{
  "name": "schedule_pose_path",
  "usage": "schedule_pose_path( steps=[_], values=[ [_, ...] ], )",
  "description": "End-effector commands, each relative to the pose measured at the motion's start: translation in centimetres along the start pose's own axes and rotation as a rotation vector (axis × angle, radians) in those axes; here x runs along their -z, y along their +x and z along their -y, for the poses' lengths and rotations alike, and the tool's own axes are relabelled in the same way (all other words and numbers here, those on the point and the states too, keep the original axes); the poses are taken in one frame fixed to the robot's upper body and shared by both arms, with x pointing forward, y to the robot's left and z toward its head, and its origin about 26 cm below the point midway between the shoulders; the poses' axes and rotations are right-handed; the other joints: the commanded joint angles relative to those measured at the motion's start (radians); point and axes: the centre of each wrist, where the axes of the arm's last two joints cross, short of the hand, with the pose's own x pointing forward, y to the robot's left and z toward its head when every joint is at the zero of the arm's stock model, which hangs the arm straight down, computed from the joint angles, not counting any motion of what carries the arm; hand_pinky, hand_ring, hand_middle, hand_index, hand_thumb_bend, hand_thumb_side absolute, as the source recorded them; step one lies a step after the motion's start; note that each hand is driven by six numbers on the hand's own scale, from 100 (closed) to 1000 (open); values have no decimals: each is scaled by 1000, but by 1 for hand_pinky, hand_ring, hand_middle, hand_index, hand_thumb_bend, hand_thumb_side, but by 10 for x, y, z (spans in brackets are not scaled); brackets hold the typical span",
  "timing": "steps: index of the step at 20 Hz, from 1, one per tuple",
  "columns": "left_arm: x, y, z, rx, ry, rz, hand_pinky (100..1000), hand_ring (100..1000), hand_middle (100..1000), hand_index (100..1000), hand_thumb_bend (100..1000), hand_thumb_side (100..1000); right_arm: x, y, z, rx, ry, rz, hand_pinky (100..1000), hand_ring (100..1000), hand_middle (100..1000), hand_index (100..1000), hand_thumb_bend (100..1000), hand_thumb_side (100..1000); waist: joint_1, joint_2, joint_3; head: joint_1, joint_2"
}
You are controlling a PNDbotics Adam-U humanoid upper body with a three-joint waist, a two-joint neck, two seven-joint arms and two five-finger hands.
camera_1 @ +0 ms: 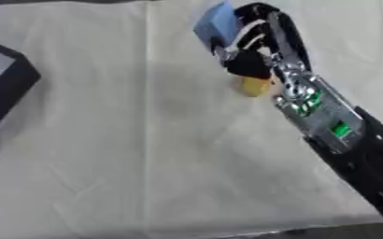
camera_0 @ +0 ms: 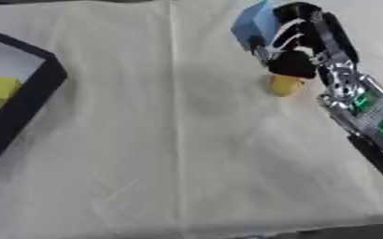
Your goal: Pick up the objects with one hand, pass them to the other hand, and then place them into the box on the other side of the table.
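Your right hand (camera_0: 297, 42) has its fingers curled around a light blue block (camera_0: 252, 22), far across the cream tablecloth (camera_0: 162, 140) from the black box (camera_0: 31, 95). Just beneath that hand, a small yellow-orange object (camera_0: 285, 85) sits on the cloth; you cannot tell whether the thumb touches it. Inside the box lies a yellow block (camera_0: 0, 89). Your left hand is out of sight.

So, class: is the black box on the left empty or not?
Not empty: a yellow block lies inside the black box.
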Motion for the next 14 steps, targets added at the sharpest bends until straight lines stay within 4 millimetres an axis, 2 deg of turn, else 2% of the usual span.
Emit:
schedule_pose_path(
  steps=[1,8,14],
  values=[
    [0,13,-15,14,24,80,783,683,592,723,161,459,1,9,0,-7,2,57,433,495,453,552,301,100,14,-39,3,-6,-2],
    [6,36,-15,17,-34,244,778,685,596,723,194,429,-1,14,-11,19,34,116,430,493,453,554,297,100,19,-43,11,-11,-2],
    [8,52,-5,58,-143,341,775,689,603,727,226,420,-4,14,-19,45,57,171,431,494,461,555,295,100,25,-45,20,-12,-2]
  ],
)
